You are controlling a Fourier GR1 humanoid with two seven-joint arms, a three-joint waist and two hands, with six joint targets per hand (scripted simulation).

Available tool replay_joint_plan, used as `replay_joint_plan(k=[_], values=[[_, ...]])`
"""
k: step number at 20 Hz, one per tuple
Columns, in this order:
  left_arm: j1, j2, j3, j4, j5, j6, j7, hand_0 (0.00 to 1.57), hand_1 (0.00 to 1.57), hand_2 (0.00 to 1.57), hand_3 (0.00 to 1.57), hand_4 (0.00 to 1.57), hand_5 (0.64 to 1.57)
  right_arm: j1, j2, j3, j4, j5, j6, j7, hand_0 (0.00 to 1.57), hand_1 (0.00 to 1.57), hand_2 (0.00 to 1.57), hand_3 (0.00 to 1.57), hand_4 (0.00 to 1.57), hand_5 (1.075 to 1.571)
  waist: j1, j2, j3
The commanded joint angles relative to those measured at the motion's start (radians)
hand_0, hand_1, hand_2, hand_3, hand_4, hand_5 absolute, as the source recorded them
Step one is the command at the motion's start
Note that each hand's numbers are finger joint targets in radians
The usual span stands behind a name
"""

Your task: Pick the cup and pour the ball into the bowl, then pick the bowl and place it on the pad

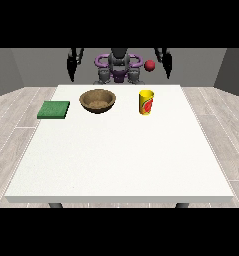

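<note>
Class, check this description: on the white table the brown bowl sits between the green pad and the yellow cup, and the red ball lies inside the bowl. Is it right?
Not quite. In the front view the red ball is not inside the brown bowl; it shows above the yellow cup, up by the robot. The bowl does sit between the green pad and the cup on the white table.

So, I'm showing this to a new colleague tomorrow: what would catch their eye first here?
Probably the yellow cup standing upright at the table's far side, right of centre, and the red ball in the air above and behind it, beside the hand at the view's right. Next, the brown bowl left of the cup, and the green pad at the white table's left edge.
</note>
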Motion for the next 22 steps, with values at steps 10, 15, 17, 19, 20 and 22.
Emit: replay_joint_plan(k=[10,15,17,19,20,22], values=[[0.096,-0.092,-0.188,-0.213,0.214,0.028,0.059,0.0,0.0,0.0,0.0,0.0,1.536,0.035,0.052,-0.05,-0.071,-0.078,-0.033,-0.007,0.0,0.0,0.0,0.0,0.0,1.566,0.03,-0.274,-0.0237],[0.111,-0.094,-0.218,-0.323,0.114,0.105,-0.002,0.0,0.0,0.0,0.0,0.0,1.49,0.032,0.022,-0.092,-0.118,-0.124,0.015,-0.044,0.0,0.0,0.0,0.0,0.0,1.566,0.007,-0.131,-0.0238],[0.073,-0.075,-0.2,-0.296,0.068,0.079,0.019,0.0,0.0,0.0,0.0,0.0,1.467,0.037,0.064,-0.017,-0.13,-0.079,0.003,-0.045,0.0,0.0,0.0,0.0,0.0,1.564,-0.01,-0.11,-0.0238],[0.036,-0.06,-0.174,-0.262,0.077,0.041,-0.054,0.0,0.0,0.0,0.0,0.0,1.437,-0.059,0.033,-0.071,-0.06,-0.076,-0.008,-0.083,0.0,0.0,0.0,0.0,0.0,1.564,0.014,-0.04,-0.0238],[-0.066,-0.031,-0.093,-0.265,0.117,0.044,0.019,0.0,0.0,0.0,0.0,0.0,1.402,-0.057,0.039,-0.053,-0.07,-0.11,0.035,-0.096,0.0,0.0,0.0,0.0,0.0,1.563,-0.017,-0.019,-0.0237],[-0.122,-0.034,-0.076,-0.213,0.094,0.054,-0.039,0.0,0.0,0.0,0.0,0.0,1.376,-0.093,0.039,-0.077,0.003,-0.101,0.035,-0.183,0.0,0.0,0.0,0.0,0.0,1.563,-0.015,0.07,-0.0235]])
